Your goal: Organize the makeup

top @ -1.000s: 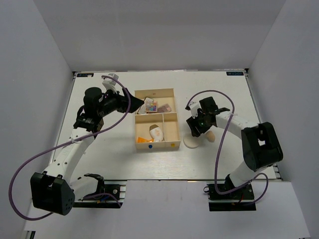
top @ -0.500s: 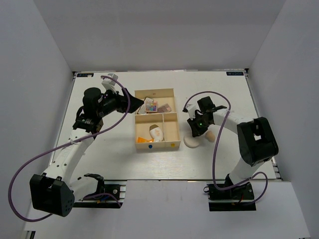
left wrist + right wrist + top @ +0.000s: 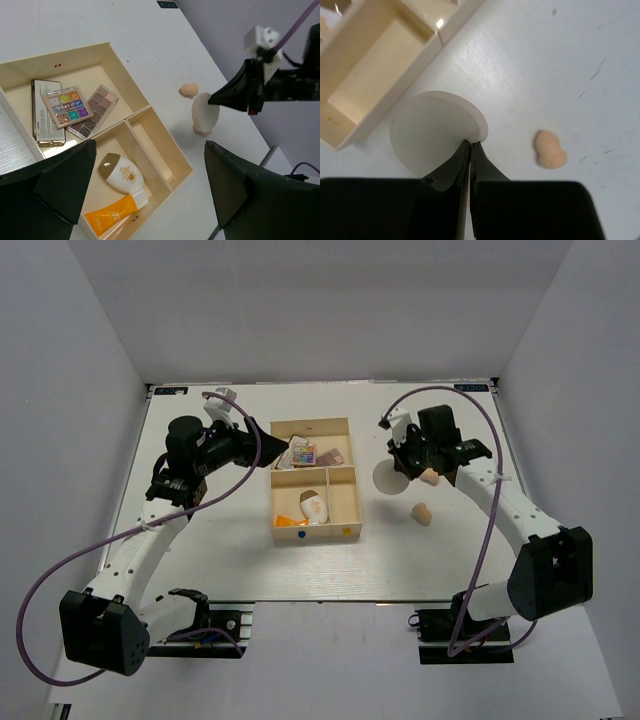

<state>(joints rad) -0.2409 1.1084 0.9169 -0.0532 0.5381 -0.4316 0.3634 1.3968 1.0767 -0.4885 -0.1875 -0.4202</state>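
Observation:
My right gripper (image 3: 470,144) is shut on the edge of the round cream puff (image 3: 437,132), which hangs above the table right of the tray (image 3: 313,527). From above, the puff (image 3: 386,478) shows beside the right gripper (image 3: 402,468). A peach sponge (image 3: 550,149) lies on the table; two sponges (image 3: 422,513) (image 3: 429,477) show from above. In the tray lie a multicoloured palette (image 3: 66,106), a brownish palette (image 3: 95,111), a white oval piece (image 3: 120,172) and an orange tube (image 3: 112,212). My left gripper (image 3: 150,195) hovers open over the tray, holding nothing.
The cream tray (image 3: 125,75) has three compartments; its narrow one (image 3: 160,145) holds nothing. A flat printed card (image 3: 42,117) lies under the palettes. White walls close the table on three sides.
My right gripper shut on the puff, lifted it off the table and carried it toward the back. The left arm has not moved.

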